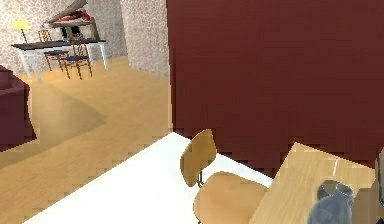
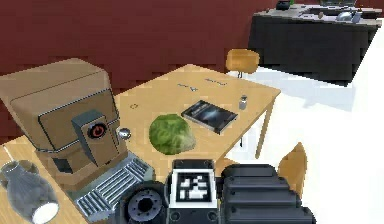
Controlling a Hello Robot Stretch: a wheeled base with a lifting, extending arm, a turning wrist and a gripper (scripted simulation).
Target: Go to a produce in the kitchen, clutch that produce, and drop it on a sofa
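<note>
Judging by the forward view, the robot stands at the kitchen surface. The surface's wooden corner lies at the lower right, with a grey glass vessel on it and a wooden chair just beside it. Well apart from the surface, at the view's left edge, is a dark red upholstered piece that may be the sofa.

In the arm side view the surface carries a round green leafy head, which I take for the produce. It lies toward the surface's near edge, between a brown box-shaped appliance and a dark book. The hand shows low at that same near edge, with a white marker square at its centre, with the green head just past it. I cannot make out the hand's far end, so I cannot tell whether it grasps anything or is released.

The produce rests on the surface, so the step in hand looks like the approach for the grasp, with carrying and dropping not yet begun. The next move calls for bringing the fingers about the bulky round head without nudging the appliance. The produce must then be raised clear of the surface.
</note>
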